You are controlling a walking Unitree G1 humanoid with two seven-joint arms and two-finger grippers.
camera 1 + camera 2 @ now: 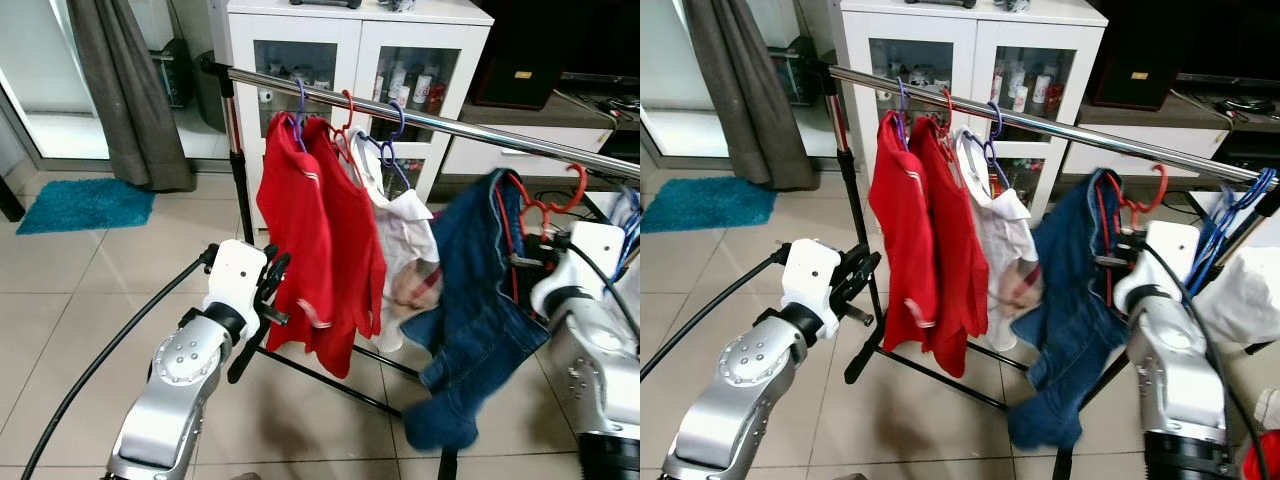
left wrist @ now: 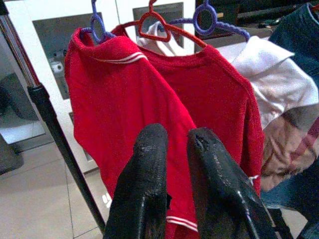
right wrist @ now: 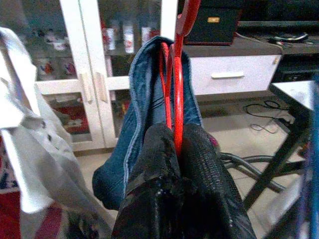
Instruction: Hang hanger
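A red hanger [image 1: 545, 205] carrying a blue denim garment [image 1: 480, 300] is pinched in my right gripper [image 3: 174, 132], which is shut on the hanger's neck. Its hook [image 1: 1152, 186] sits just below the chrome rail [image 1: 420, 112], apart from it, towards the rail's right end. Further left on the rail hang two red shirts [image 1: 300, 230] and a white shirt [image 1: 410, 240] on purple and red hangers. My left gripper [image 2: 174, 130] is raised in front of the red shirts, fingers slightly apart and holding nothing.
A white glass-door cabinet [image 1: 350, 40] stands behind the rack. The rack's black floor bar [image 1: 330, 380] runs across the tiles below the clothes. Blue hangers [image 1: 1230, 215] hang at the far right. A grey curtain [image 1: 125, 90] and a teal mat [image 1: 85, 205] lie to the left.
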